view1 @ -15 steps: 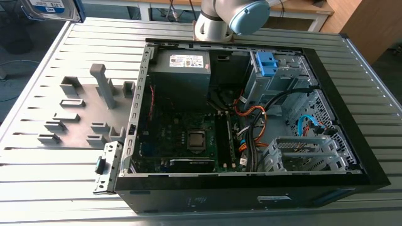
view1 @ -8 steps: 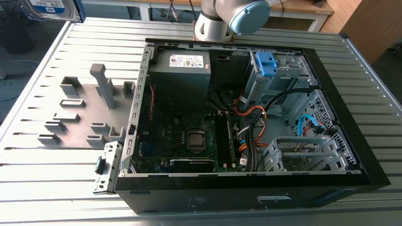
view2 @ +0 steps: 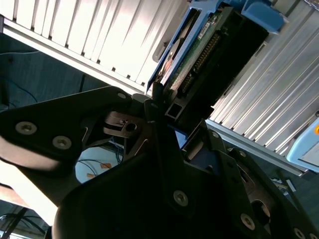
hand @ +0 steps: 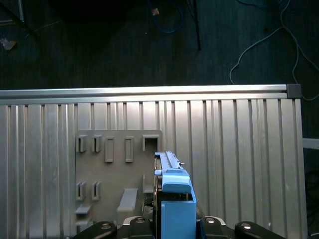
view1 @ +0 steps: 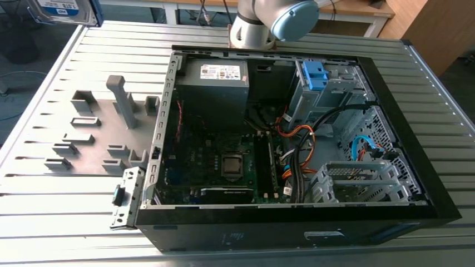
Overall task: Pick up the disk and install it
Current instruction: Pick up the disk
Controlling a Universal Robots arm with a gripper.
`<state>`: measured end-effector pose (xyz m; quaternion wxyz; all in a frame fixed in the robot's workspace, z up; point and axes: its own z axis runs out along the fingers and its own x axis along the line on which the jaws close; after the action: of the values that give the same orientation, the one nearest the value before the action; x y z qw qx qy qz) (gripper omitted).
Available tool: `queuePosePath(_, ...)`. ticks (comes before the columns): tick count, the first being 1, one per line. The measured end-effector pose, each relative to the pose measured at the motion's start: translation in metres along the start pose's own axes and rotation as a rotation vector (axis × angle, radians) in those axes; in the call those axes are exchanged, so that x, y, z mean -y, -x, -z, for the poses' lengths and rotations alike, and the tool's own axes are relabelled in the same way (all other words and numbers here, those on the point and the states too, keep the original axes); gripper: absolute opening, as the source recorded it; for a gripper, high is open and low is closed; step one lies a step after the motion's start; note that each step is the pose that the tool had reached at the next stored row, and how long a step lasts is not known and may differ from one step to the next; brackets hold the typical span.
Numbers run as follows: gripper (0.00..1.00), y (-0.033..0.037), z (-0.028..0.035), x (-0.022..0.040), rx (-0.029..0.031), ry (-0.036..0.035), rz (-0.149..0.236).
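Observation:
The disk (view1: 63, 11) hangs in the air at the exterior view's far left corner, above the table edge, showing its white-and-blue label and a blue rail. In the second wrist view my gripper (view2: 164, 107) is shut on the disk (view2: 209, 45), whose green circuit board and blue side rail stick out past the black fingers (view2: 155, 94). The first wrist view looks down along the disk's blue rail (hand: 174, 194) held over a grey fixture plate (hand: 114, 164).
An open black computer case (view1: 297, 139) lies on the slatted aluminium table (view1: 44, 200). Inside it are a grey power supply (view1: 215, 78), a drive cage with a blue bracket (view1: 315, 75) and loose cables (view1: 297, 150). The grey fixture plate (view1: 97, 128) stands at the exterior view's left.

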<state>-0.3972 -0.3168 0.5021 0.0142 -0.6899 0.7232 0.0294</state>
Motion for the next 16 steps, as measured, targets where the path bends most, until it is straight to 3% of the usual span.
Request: queuePosePath(16,0.36,0.0007,0.0002,0.0141,0.0000,0.0000,0.000)
